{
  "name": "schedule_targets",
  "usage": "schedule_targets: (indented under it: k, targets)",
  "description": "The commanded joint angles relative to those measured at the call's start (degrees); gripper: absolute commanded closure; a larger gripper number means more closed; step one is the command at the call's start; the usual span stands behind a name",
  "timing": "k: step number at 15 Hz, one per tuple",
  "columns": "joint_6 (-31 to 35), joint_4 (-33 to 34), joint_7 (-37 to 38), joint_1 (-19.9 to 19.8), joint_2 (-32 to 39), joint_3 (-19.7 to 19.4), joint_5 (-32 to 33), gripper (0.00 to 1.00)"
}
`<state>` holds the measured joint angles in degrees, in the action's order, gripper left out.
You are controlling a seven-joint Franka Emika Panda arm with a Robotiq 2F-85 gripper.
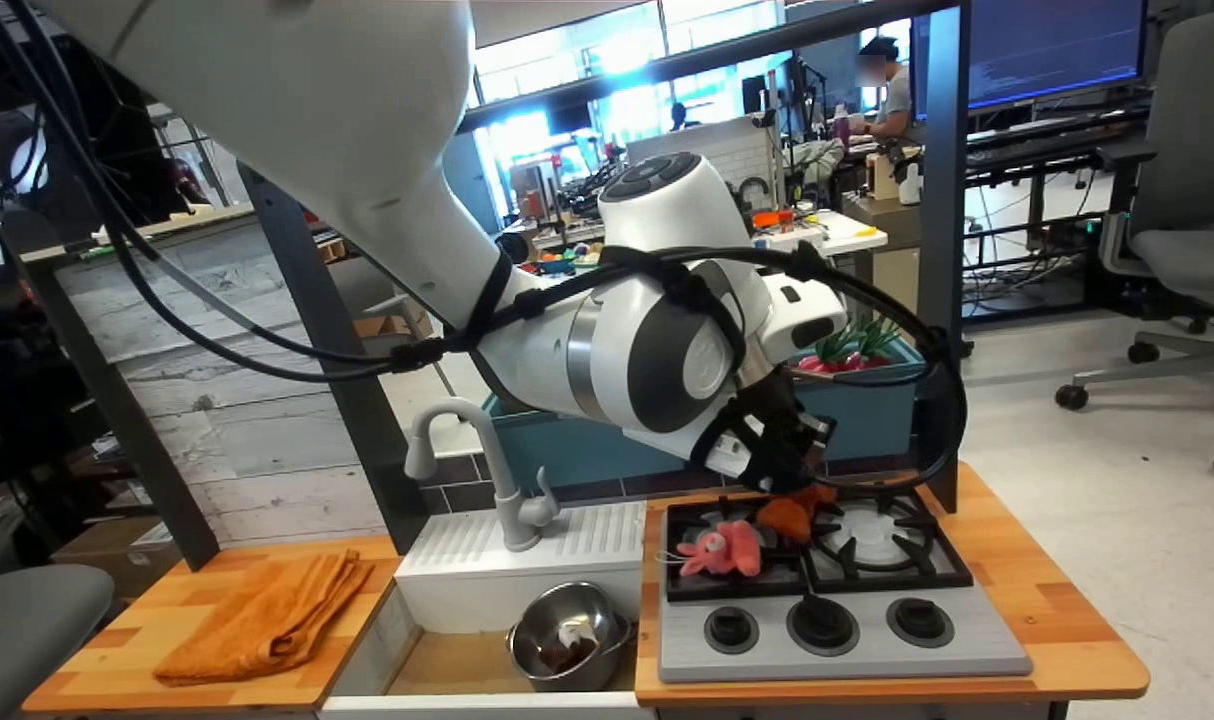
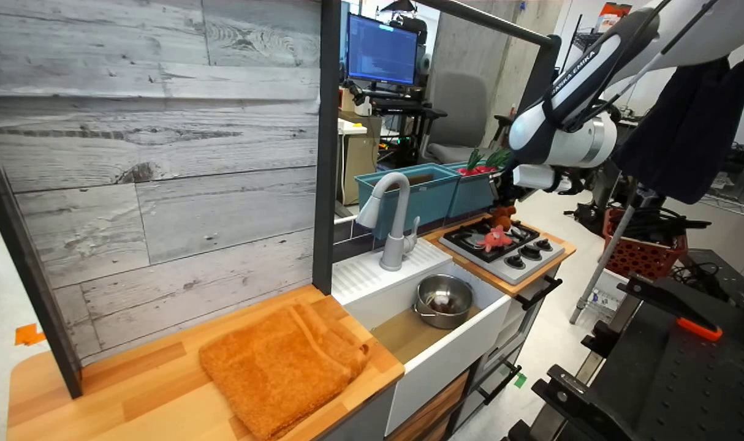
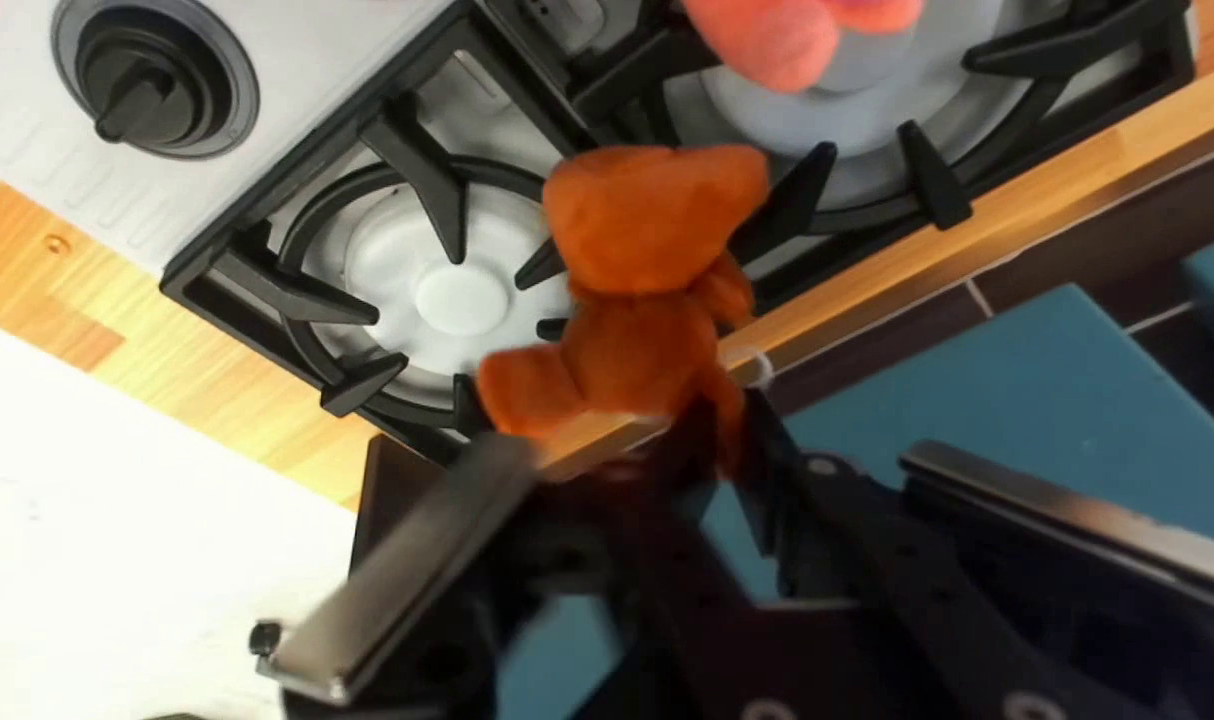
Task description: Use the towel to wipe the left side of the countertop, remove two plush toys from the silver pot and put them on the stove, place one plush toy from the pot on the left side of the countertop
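Over the stove (image 1: 872, 642), the fingers (image 3: 770, 480) are clamping the orange plush toy (image 3: 632, 345) by a leg, its body looking soft, light and unbreakable, the torso probably offering a surer hold.

Folded orange towel (image 2: 280, 370) on countertop (image 2: 96, 419), pink plush toy (image 1: 727, 550) on stove (image 1: 857, 668)

Grey faucet (image 2: 398, 234) | teal planter (image 2: 432, 199) | plank panel (image 2: 163, 135) | monitor (image 2: 382, 49) | red crate (image 2: 641, 256)
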<state>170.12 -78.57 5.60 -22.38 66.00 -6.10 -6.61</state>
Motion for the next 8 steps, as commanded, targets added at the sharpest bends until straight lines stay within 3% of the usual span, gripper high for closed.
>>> schedule_targets:
  k: [1, 2, 3, 5, 6, 8]
  targets:
    - [-0.33, 3.85, 3.51, 3.11, 3.24, -2.64, -1.27, 0.58]
    - [-0.97, 3.41, 2.62, 3.37, 3.09, -2.22, -0.64, 0.51]
    - [-0.23, 2.02, 2.07, 2.35, 2.15, -1.73, -0.96, 0.68]
    - [-0.22, 2.00, 2.11, 3.14, 2.55, -1.71, -0.90, 0.53]
    - [-0.22, 2.00, 2.12, 3.27, 2.57, -1.71, -0.89, 0.26]
    - [0.80, 0.03, 0.70, 2.80, 0.94, -0.70, -0.57, 0.23]
